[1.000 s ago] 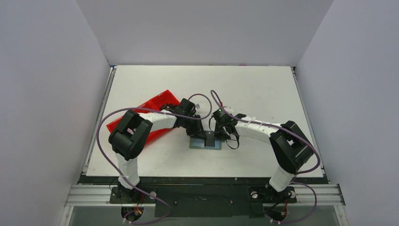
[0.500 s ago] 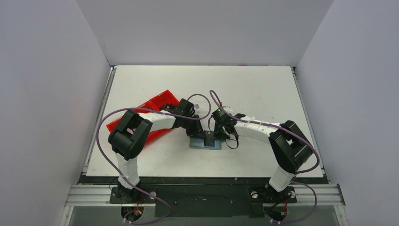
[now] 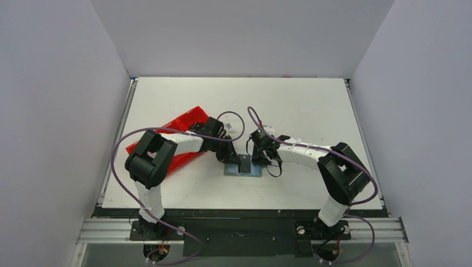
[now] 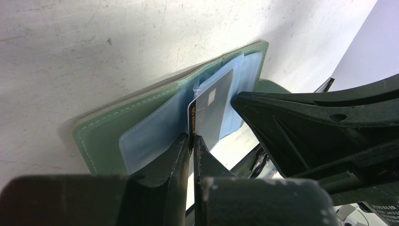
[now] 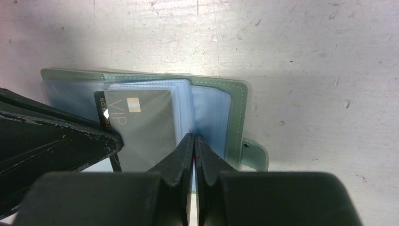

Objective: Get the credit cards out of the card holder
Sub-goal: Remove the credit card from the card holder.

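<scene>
The card holder (image 3: 243, 170) lies open on the table, grey-green with clear blue sleeves (image 4: 155, 132). A dark grey credit card (image 4: 211, 110) marked VIP (image 5: 141, 127) sticks partly out of a sleeve. My left gripper (image 4: 192, 137) is shut on this card's black edge. My right gripper (image 5: 194, 136) is shut on the stack of sleeves near the holder's right outer edge, close to its small tab (image 5: 254, 155). From above, the left gripper (image 3: 237, 159) and the right gripper (image 3: 257, 162) meet over the holder. Other cards are not distinguishable.
A red plastic tray (image 3: 167, 139) lies at an angle on the table to the left, partly under my left arm. My right gripper's black finger (image 4: 306, 122) crowds the left wrist view. White walls enclose the table on three sides.
My left gripper has closed onto the card's edge, and its wrist has shifted slightly left. The right gripper has stayed shut in place on the sleeves.
</scene>
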You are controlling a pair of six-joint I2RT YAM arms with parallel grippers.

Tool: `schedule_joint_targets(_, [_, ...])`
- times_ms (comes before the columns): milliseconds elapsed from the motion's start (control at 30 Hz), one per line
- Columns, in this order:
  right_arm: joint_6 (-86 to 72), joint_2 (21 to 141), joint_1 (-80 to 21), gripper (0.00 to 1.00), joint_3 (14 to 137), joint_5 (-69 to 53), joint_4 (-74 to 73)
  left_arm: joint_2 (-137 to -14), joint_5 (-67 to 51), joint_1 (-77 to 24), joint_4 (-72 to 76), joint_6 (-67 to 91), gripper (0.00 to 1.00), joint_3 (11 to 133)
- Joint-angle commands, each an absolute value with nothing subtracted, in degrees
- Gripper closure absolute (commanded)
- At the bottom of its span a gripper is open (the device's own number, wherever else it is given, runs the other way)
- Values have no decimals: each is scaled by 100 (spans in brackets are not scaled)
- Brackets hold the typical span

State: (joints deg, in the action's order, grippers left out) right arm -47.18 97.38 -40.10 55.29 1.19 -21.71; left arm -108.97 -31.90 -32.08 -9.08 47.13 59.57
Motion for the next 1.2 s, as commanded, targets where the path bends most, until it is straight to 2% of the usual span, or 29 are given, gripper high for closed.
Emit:
schedule_joint_targets(0, [-4658, 10160, -3968, 100, 5208, 437, -2540, -10666, -3054, -3037, -957, 4479, 100, 5838])
schedule_joint_targets(667, [-4623, 10183, -3949, 100, 5229, 421, -2540, -10567, -3063, -2937, -950, 4430, 94, 5683])
schedule_joint_targets(1167, [-4615, 10192, -3942, 100, 5250, 353, -2511, -10541, -3224, -2922, -681, 4517, 83, 5614])
